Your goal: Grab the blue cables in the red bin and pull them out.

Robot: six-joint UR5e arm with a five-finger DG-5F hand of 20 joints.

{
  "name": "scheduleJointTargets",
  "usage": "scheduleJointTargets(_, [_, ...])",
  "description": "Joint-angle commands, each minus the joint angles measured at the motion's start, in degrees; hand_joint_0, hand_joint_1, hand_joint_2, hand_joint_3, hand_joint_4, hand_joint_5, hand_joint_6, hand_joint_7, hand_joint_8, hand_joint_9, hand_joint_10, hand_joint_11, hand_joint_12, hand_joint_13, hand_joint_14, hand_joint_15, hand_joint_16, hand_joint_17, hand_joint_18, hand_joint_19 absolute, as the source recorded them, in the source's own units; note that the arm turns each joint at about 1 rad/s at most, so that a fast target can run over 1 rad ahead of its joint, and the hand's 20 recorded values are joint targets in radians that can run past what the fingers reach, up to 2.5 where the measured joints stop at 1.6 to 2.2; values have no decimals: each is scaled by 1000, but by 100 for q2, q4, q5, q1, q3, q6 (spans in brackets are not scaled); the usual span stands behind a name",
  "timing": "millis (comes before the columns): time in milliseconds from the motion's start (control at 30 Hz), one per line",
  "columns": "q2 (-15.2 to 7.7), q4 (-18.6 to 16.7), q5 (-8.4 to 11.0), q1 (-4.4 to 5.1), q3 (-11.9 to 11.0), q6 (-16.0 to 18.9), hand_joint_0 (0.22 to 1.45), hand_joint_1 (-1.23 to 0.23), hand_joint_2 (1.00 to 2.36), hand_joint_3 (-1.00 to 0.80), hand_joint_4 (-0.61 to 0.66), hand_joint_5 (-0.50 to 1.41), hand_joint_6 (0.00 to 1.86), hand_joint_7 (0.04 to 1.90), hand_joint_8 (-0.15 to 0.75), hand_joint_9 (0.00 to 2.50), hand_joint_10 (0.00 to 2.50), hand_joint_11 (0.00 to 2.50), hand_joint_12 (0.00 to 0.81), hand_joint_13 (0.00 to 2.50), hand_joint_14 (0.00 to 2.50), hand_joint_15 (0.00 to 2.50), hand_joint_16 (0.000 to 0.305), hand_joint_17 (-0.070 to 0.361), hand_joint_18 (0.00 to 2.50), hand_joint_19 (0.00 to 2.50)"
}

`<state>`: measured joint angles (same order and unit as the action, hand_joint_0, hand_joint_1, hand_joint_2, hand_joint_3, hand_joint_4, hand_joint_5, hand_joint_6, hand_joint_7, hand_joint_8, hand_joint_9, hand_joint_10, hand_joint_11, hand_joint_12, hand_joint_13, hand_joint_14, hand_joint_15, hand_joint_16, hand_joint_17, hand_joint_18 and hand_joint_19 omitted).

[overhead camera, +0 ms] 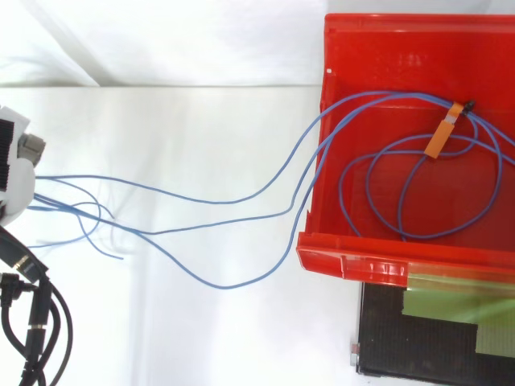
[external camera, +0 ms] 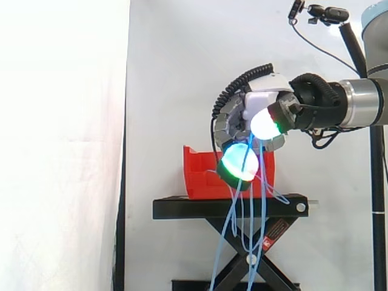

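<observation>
The hand [external camera: 264, 97] is curled round the blue cables [overhead camera: 229, 203], apart from the red bin [overhead camera: 346, 257]. Loops lying inside may catch its rim and drag it over.

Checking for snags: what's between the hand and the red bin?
In the top view, only the blue cables cross that stretch, running from the hand over the red bin's wall; beneath them is bare white surface.
</observation>
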<state>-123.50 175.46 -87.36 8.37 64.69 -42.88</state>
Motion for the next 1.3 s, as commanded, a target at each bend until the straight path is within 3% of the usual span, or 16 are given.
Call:
scheduleJointTargets(0, [-7, 5, 0, -2, 0, 3, 518, -883, 1000, -1000, 426, 886, 458, 561, 404, 823, 2500, 501, 442, 1170, 2500, 368, 74, 166, 1209, 597])
scheduleJointTargets(333, [-7, -3, 0, -2, 0, -6, 494, -883, 1000, -1000, 427, 912, 424, 587, 408, 860, 2500, 516, 451, 1198, 2500, 384, 76, 172, 1248, 570])
scheduleJointTargets(800, [1, 5, -18, -2, 0, 3, 533, -915, 1000, -1000, 402, 939, 463, 585, 381, 885, 2500, 540, 434, 1200, 2500, 391, 71, 160, 1258, 713])
scheduleJointTargets(1133, [1, 5, -18, -2, 0, 3, 738, -962, 1000, -1000, 320, 918, 483, 602, 302, 832, 2500, 656, 365, 1093, 2500, 497, 48, 108, 1231, 1274])
scheduleJointTargets(1267, [1, 32, -18, -2, 0, 3, 796, -979, 1000, -1000, 298, 910, 498, 601, 291, 827, 2500, 668, 355, 1073, 2500, 525, 44, 100, 1241, 1385])
